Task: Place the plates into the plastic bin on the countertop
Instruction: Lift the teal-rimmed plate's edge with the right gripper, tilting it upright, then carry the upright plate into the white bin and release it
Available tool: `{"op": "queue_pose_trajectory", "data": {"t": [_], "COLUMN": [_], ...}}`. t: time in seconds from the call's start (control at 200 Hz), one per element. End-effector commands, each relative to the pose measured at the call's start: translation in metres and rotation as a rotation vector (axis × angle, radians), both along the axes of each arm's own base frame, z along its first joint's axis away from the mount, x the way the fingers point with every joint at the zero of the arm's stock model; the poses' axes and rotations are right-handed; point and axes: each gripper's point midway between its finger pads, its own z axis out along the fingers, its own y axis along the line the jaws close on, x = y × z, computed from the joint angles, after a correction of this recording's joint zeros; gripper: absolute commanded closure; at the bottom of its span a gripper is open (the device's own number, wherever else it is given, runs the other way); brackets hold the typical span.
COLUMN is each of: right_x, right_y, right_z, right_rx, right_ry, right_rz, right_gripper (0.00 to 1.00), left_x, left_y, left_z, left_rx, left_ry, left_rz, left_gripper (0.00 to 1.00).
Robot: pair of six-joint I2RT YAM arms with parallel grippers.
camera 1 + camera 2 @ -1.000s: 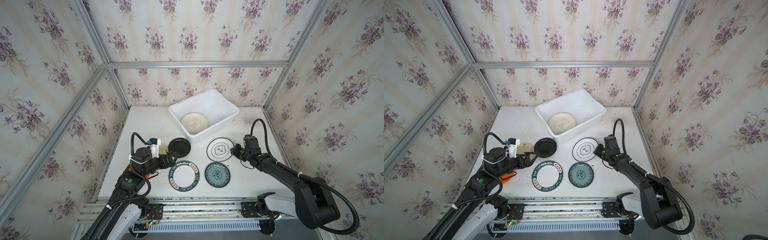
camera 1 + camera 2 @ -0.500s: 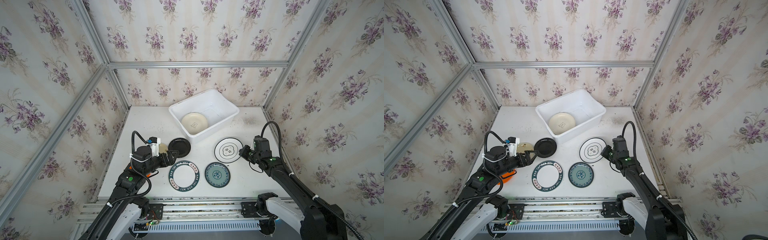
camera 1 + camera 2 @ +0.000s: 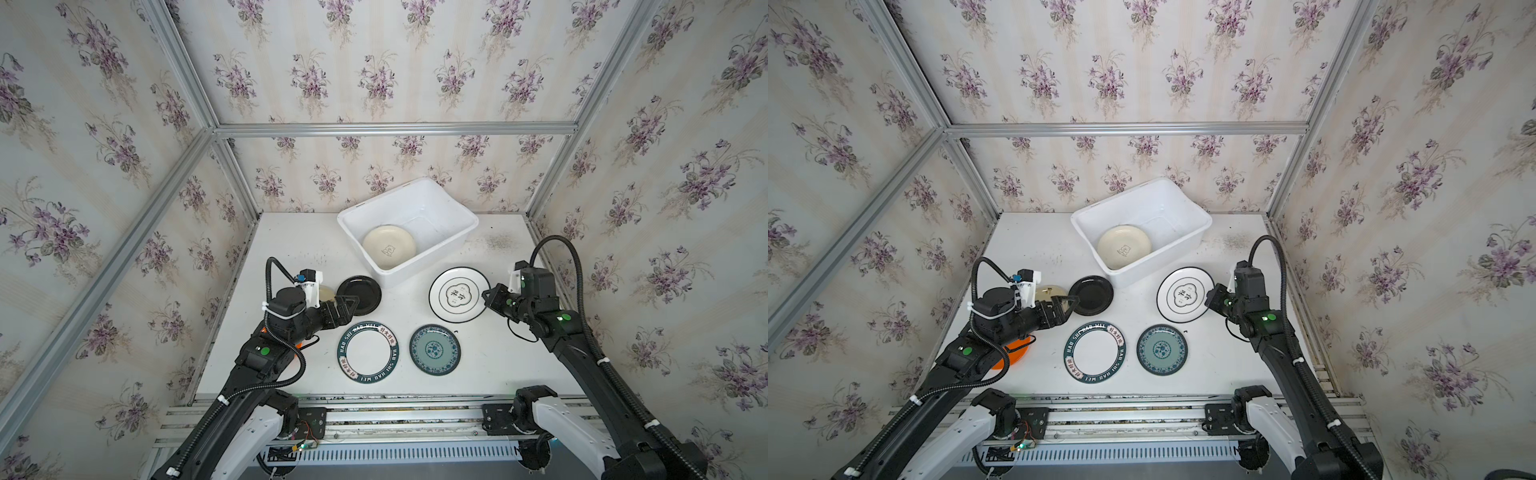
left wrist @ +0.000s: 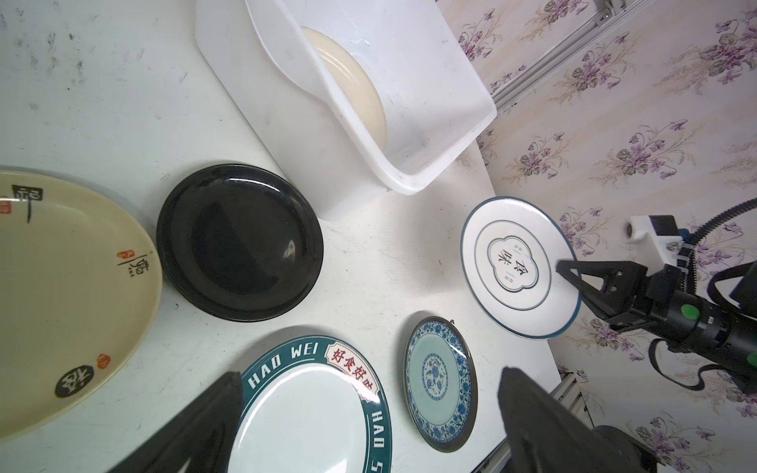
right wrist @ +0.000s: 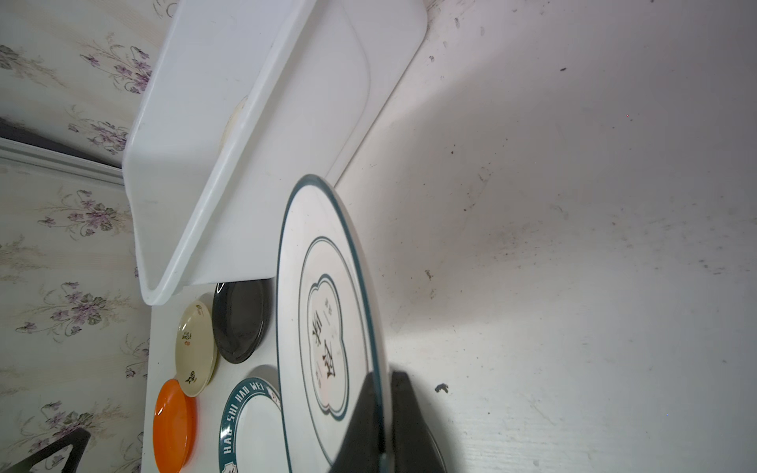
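R hand [image 3: 486,296] clamped on edge of round white dark-rimmed plate [image 3: 457,295], held clear of white bench [image 3: 291,237], just beside white rectangular plastic bin [image 3: 419,264]. L hand [image 3: 349,307] wide open, nr glossy black round plate [image 3: 361,293].

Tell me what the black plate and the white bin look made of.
Black plate: hard and glossy, with sharp reflections; glazed ceramic or melamine, cannot tell which. White bin: smooth, slightly translucent plastic; the cream plate inside shows only over its rim.
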Motion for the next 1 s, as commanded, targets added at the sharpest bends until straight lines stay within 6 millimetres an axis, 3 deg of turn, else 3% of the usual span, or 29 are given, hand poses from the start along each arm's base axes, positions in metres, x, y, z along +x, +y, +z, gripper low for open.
{"op": "queue_pose_trajectory", "data": {"t": [0.0, 0.505, 0.755, 1.0], "right_x": [0.001, 0.019, 0.062, 0.12], "right_y": [0.008, 0.032, 0.058, 0.079], "right_z": [0.021, 0.082, 0.113, 0.119], "right_rx": [0.037, 0.165, 0.174, 0.142], "right_ry": [-0.039, -0.143, -0.193, -0.212], "right_rz": [0.032, 0.109, 0.168, 0.19], "right_gripper": [1.0, 1.0, 1.0, 1.0], "left_x": [0.009, 0.023, 0.028, 0.031], "left_y": [-0.006, -0.015, -0.013, -0.011], "left_z": [0.018, 0.012, 0.011, 0.013], "left_rx": [-0.037, -0.03, -0.005, 0.008], "left_ry": [-0.064, -0.049, -0.06, -0.069], "left_rz": [-0.014, -0.039, -0.027, -0.016], "left_gripper": [0.01, 0.01, 0.01, 0.01]}}
